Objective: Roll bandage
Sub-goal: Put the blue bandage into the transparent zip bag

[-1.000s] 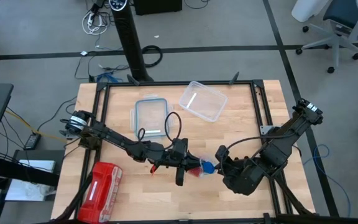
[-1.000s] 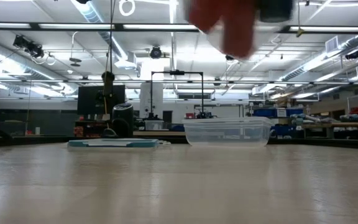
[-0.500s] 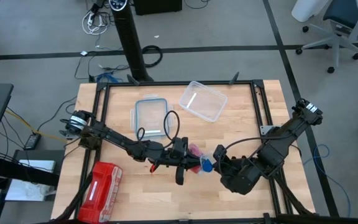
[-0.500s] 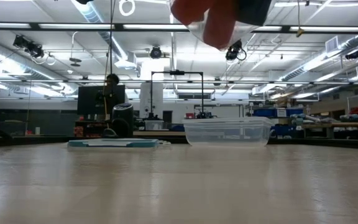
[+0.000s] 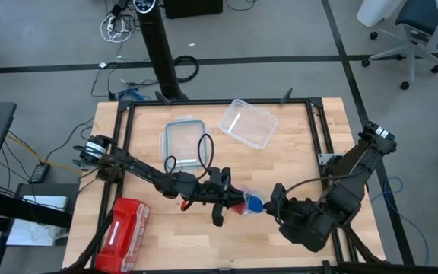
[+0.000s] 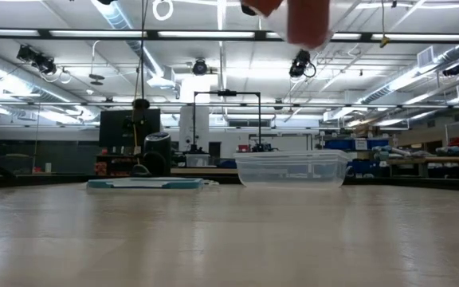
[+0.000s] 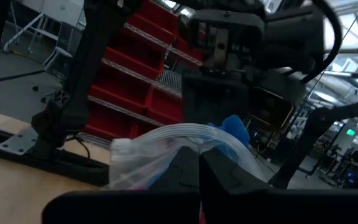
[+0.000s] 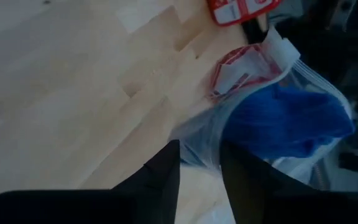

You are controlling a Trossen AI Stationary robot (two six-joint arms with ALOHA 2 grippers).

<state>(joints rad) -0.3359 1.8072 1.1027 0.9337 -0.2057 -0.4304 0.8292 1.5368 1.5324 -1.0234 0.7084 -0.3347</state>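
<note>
We see the bandage [image 8: 284, 121] as a bright blue, plain bundle of fabric, bunched into a rounded lump inside a clear plastic zip bag [image 8: 253, 81]. In the high view only a small blue patch of it [image 5: 254, 203] shows, held above the table [image 5: 143, 122] in the gap between our two grippers. No loose strip is visible; what we can see of it is compact and soft-edged, with folds on its surface.

In the right wrist view the blue mass is longer than it is thick, and its long axis runs roughly along the length of the bag, just ahead of our right fingers. Whether it is a tidy roll or only a crumpled wad we cannot tell through the plastic.

Our left gripper [image 5: 230, 199] has its fingers pressed together on the bag's edge; in the left wrist view the clear plastic [image 7: 160, 152] bunches right at the fingertips, with the blue of the bandage [image 7: 235, 127] just beyond them and a little above.

Our right gripper [image 8: 197, 158] meets the bag from the opposite side. Its fingers stand a narrow gap apart with the edge of the plastic lying between them, and the bandage sits just past the tips. Whether those fingers actually pinch the plastic we cannot tell.
</note>
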